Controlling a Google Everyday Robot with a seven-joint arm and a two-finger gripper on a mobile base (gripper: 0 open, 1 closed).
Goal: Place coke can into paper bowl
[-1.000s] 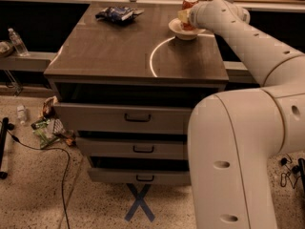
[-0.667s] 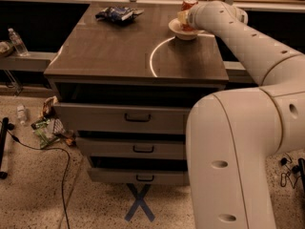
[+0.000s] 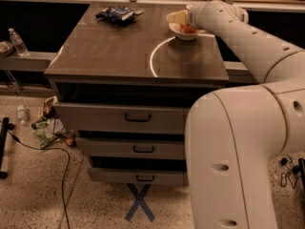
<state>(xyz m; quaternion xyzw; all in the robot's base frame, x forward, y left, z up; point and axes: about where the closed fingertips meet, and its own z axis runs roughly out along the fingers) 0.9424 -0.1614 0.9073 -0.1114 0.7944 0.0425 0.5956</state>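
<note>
My long white arm (image 3: 252, 46) has hardly shifted in the last second. It reaches over the far right corner of the brown wooden desk (image 3: 119, 56) just as it did then, and on the desk only the can has moved, down into the bowl. I take that to mean the carrying is over and I have let go.

The shallow round white paper bowl (image 3: 175, 31) sits directly under my hand (image 3: 178, 17), which hangs low over the bowl's rim, touching it or nearly so. The hand is spread, though from this side only a pale block of it shows against the wrist. It no longer grips anything.

The small red-orange coke can (image 3: 188, 29) shows as a patch of red just below the hand, inside the bowl and not out on the desk beside it. Only part of it is visible, so I cannot say whether it stands upright or lies on its side. I judge the task close to done. What remains is to lift away without dragging the light bowl along.

The dark blue crinkled snack bag (image 3: 114, 14) lies well off to the left of the hand, near the back edge, clear of all this.
</note>
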